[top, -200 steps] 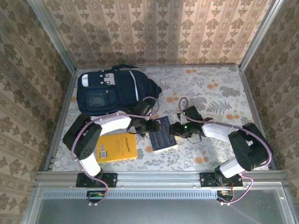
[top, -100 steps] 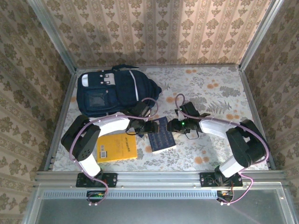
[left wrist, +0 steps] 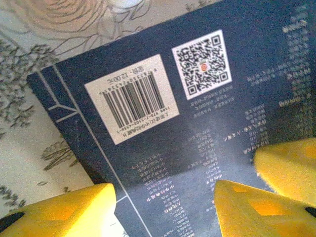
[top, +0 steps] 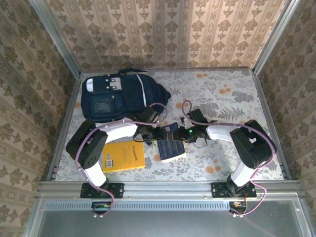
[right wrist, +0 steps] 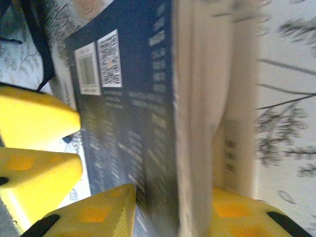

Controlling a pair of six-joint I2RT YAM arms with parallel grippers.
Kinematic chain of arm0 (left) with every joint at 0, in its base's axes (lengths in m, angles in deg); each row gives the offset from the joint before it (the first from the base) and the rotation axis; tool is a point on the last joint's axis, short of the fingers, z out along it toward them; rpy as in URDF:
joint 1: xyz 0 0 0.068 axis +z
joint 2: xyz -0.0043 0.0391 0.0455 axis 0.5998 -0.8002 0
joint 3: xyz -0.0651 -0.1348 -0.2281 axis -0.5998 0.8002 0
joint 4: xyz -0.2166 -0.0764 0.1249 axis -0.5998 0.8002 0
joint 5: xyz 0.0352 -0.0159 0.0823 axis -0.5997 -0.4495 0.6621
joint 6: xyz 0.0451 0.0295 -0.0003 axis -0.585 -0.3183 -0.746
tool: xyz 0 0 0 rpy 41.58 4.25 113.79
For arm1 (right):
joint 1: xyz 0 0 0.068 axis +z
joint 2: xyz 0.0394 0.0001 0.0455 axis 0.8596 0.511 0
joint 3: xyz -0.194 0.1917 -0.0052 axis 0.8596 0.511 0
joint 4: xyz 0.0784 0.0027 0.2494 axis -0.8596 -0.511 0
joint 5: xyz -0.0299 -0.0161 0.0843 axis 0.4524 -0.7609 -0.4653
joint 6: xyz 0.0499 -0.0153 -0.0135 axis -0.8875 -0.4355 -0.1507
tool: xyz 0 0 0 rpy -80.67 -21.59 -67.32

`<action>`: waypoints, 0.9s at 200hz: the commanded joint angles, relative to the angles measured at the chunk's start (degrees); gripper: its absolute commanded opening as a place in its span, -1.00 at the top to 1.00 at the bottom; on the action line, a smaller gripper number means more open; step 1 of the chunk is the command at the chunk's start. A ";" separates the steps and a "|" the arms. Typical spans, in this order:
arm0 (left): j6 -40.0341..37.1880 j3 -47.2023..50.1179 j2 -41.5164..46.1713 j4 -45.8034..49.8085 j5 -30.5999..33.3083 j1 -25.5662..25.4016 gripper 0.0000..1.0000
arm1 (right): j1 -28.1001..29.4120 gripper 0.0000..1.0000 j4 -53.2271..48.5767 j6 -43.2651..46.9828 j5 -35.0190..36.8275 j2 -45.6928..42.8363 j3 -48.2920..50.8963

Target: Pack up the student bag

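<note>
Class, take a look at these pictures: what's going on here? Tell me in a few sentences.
Both arms meet at a dark blue book lying back cover up in the middle of the table. The right gripper has a finger on either side of the book's page edge; whether it grips yet is unclear. The left gripper is open over the cover, near the barcode. The student bag lies at the far left and a yellow book near the left arm, neither in a gripper.

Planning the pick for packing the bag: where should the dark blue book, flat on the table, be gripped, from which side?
On the dark blue book, probably the pale page edge, pinched across its thickness, coming low from the right, where the right gripper straddles it. It lies flat, barcode cover up, so from above there is only broad cover.
</note>
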 commanded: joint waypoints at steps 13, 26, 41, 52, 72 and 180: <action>-1.67 0.30 -2.90 -0.90 -1.97 -0.85 -0.16 | 0.95 0.42 0.45 -1.55 -1.78 -1.32 0.58; -2.07 0.25 -2.15 -0.02 -1.14 -0.81 -0.16 | 0.78 0.47 -2.01 -0.64 0.62 -2.84 0.16; -2.45 0.19 -1.09 0.80 -0.54 -0.68 -0.17 | 0.69 0.53 -4.42 0.21 2.95 -4.68 -0.04; -2.69 0.24 -0.59 1.44 -0.12 -0.55 -0.17 | 0.60 0.56 -5.73 0.56 4.50 -5.85 -0.13; -2.90 0.32 -0.44 1.76 0.09 -0.29 -0.18 | 0.16 0.61 -6.66 0.38 5.84 -7.24 0.46; 0.31 4.40 8.84 -0.73 -5.05 6.21 -0.29 | -0.72 0.78 -8.73 -4.36 2.98 -20.10 -0.18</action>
